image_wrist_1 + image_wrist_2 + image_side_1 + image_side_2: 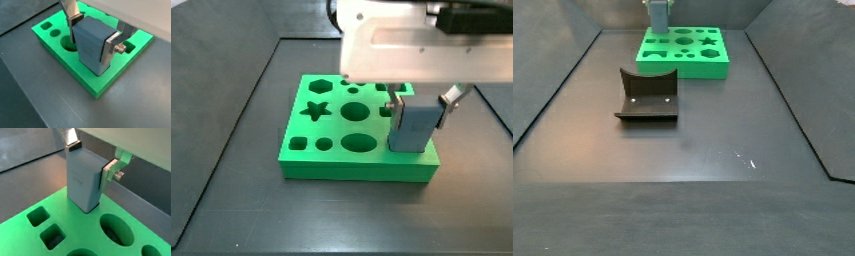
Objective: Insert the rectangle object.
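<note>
We are seeing the rectangle object (412, 130) standing upright at a corner of the green board (331, 165), its lower end touching the board. The gripper (93, 34) is directly above the board, its jaws pinching the block's upper sides. The fixture (647, 97) is sitting on the tabletop (687, 170), near the board.

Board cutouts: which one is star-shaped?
The star cutout on the green board, on the side away from the claw holding the grey-blue block. The others look round, square or irregular.
</note>
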